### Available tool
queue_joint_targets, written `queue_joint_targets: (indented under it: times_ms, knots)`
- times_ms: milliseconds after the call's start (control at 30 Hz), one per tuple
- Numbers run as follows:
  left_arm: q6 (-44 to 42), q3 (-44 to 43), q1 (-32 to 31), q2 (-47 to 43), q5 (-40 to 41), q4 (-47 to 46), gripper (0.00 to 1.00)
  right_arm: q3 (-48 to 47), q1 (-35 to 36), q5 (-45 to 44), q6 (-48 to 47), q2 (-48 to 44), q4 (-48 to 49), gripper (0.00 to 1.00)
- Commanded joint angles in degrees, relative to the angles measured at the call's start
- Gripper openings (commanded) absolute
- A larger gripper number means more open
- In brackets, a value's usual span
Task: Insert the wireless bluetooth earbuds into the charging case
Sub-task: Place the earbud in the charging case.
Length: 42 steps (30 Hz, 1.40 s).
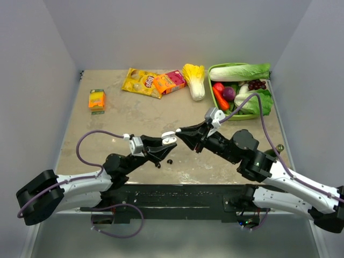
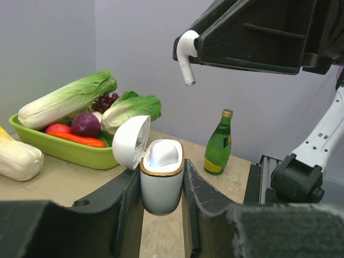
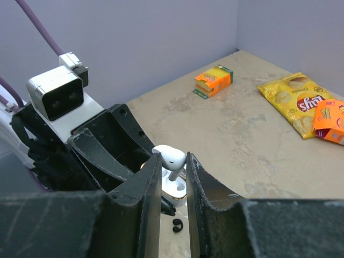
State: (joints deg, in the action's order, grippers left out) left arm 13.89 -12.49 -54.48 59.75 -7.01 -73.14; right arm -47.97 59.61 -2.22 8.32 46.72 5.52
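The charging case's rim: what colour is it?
Gold rim on a white case; clearest in left wrist view.

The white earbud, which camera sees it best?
The left wrist view: the white earbud hangs in plain sight, stem down. In the right wrist view, fingers of the right gripper hide part of it. The top external view shows only a tiny white speck.

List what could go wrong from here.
The earbud, pinched only by its head in the right gripper, may twist and miss its slot in the case. That gripper may hit the open lid. A hard push could slide the case down through the left gripper.
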Motion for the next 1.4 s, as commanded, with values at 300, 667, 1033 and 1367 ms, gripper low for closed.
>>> queue_joint_targets:
  times_ms: [300, 667, 1033, 1367]
  knots:
    - [-4.04, -1.75, -0.45, 0.37, -2.31, -16.42, 0.00, 0.94, 0.68, -1.21, -1.90, 0.74, 0.72, 0.00]
    - [-4.75, -3.50, -0.54, 0.02, -2.57, -16.33, 0.00, 0.86, 0.85, -0.86, -1.64, 1.45, 0.28, 0.00]
    - [-4.57, -4.91, -0.72, 0.11, -3.19, -16.33, 0.00, 1.12, 0.85, -1.47, -1.46, 1.97, 0.28, 0.00]
    - [-4.84, -5.70, -0.98, 0.11, -3.37, -15.98, 0.00, 1.12, 0.94, -1.74, -1.11, 2.85, 0.28, 0.00]
